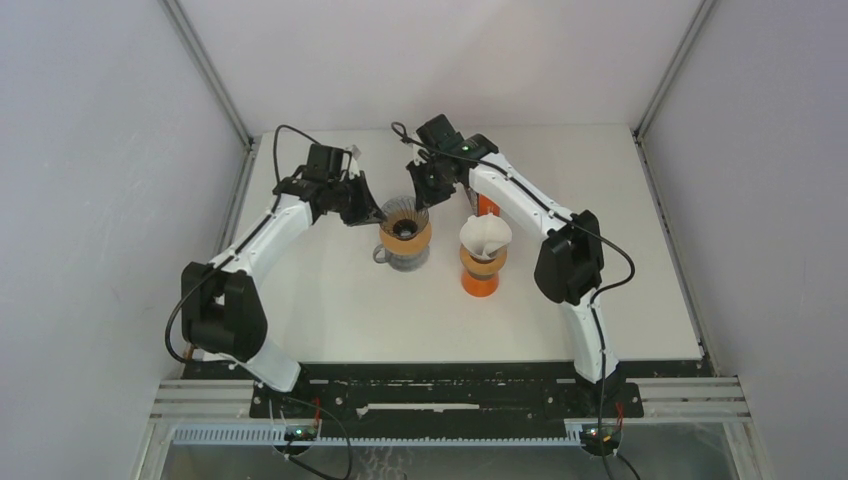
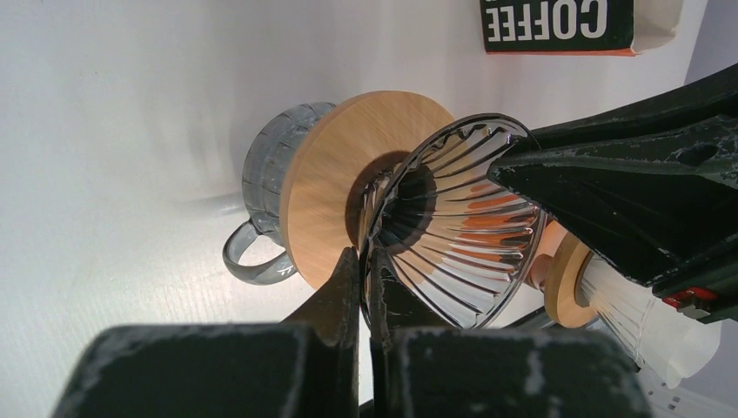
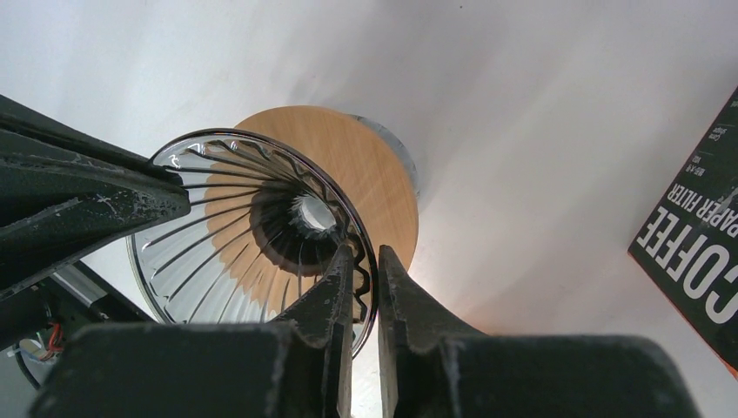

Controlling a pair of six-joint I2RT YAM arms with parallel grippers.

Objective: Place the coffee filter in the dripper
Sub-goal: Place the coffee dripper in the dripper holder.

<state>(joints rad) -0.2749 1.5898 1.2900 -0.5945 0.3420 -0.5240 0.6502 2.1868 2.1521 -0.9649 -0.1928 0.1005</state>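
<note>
The clear ribbed glass dripper with a wooden collar sits on a grey mug. My left gripper is shut on the dripper's near-left rim, one finger inside and one outside. My right gripper is shut on the opposite rim in the same way. Both grippers show in the top view, the left gripper and the right gripper. The white paper filter sits apart on an orange stand to the right; it also shows in the left wrist view.
A dark coffee-filter box lies beyond the dripper, also in the right wrist view. The right arm's forearm passes behind the filter stand. White enclosure walls close in the table on the left, back and right.
</note>
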